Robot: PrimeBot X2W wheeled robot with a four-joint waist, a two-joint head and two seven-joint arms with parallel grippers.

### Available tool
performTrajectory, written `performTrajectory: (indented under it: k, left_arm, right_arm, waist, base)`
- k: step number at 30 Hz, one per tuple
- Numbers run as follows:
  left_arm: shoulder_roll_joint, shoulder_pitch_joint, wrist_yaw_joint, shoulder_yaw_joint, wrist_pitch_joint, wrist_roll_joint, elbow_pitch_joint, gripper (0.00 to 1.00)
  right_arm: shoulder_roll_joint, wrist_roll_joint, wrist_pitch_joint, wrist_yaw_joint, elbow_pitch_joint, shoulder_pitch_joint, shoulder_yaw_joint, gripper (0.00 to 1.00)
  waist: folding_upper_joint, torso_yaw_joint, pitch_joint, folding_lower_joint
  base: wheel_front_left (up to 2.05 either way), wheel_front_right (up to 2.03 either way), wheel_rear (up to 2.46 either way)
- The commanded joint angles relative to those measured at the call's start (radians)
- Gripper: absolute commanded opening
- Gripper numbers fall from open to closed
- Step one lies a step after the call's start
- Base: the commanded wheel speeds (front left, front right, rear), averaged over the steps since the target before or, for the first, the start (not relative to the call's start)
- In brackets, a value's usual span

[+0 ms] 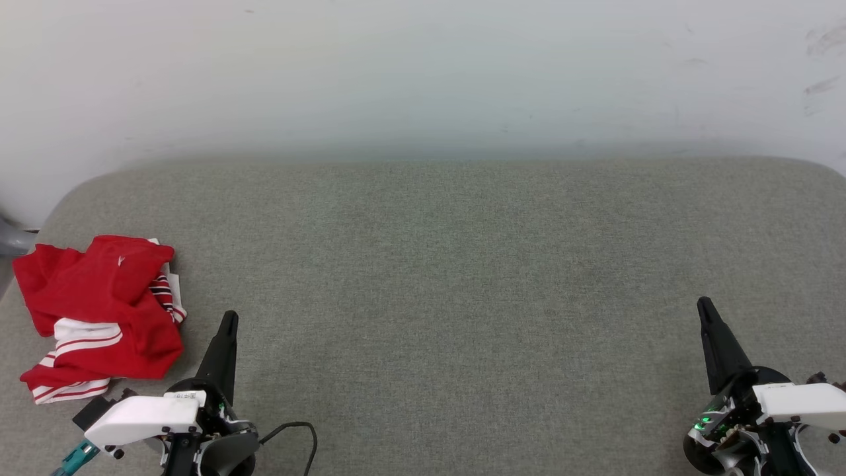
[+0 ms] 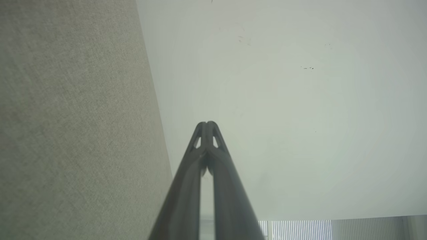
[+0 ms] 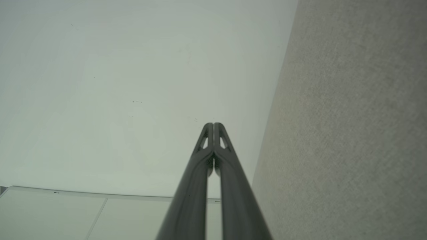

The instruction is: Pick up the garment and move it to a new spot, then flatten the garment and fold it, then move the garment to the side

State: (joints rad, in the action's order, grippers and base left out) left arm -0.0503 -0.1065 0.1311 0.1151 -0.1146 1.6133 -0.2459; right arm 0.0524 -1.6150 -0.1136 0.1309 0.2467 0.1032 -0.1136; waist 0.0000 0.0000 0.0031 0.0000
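Note:
The garment point(image 1: 99, 311), a red jersey with white, red-striped sleeves, lies crumpled in a heap at the left edge of the grey fabric table point(image 1: 449, 277). My left gripper point(image 1: 229, 318) rests at the lower left, just right of the heap and apart from it, its fingers shut with nothing between them. In the left wrist view the left gripper point(image 2: 207, 124) shows its tips pressed together. My right gripper point(image 1: 704, 304) stands at the lower right, far from the garment, shut and empty. In the right wrist view the right gripper point(image 3: 213, 124) also has its tips touching.
A pale wall point(image 1: 423, 73) rises behind the table's far edge. A black cable point(image 1: 297, 433) loops beside the left wrist. A grey object point(image 1: 12, 241) pokes in at the left edge past the table's rounded corner.

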Motion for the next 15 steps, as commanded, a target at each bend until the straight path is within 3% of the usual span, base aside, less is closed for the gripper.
performTrajectory:
  k: [1, 15]
  left_arm:
    - [0.003, -0.005, 0.003, 0.002, -0.001, -0.001, 0.001, 0.00]
    - [0.003, -0.005, 0.003, 0.002, -0.001, -0.001, 0.001, 0.00]
  right_arm:
    - [-0.004, 0.004, 0.001, 0.000, 0.001, 0.013, 0.000, 0.00]
    - [-0.004, 0.004, 0.001, 0.000, 0.001, 0.013, 0.000, 0.00]
  waist:
    - [0.0000, 0.000, 0.000, 0.0000]
    - [0.0000, 0.000, 0.000, 0.0000]
  base:
    - [0.00, 0.00, 0.00]
    - [0.00, 0.00, 0.00]
